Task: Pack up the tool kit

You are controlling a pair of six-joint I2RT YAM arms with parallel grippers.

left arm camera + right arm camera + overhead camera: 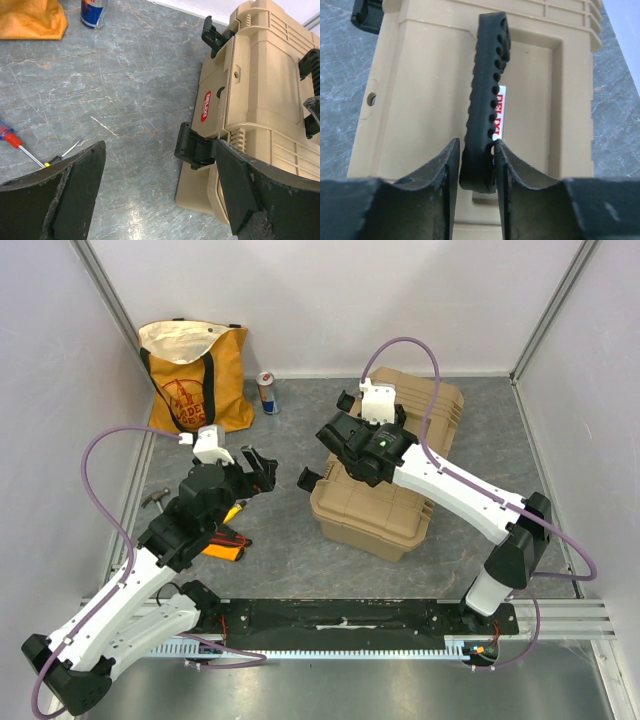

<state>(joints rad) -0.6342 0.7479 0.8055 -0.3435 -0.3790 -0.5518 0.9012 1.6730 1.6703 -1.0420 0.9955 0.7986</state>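
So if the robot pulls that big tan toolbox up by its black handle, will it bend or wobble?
The big tan hard-plastic toolbox looks stiff, with thick ribbed walls, so it probably won't bend. It's bulky, so likely heavy for one arm. The right hand pinches the black ribbed handle near one end, so it may tilt when lifted.

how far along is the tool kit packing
Done: little that shows; the toolbox lies closed, its contents hidden. In hand: the right gripper is closed around its black handle, while the left gripper hangs open beside a latch. Left: the red-blue screwdriver, a yellow-handled screwdriver and the orange meter lie on the table outside the box.
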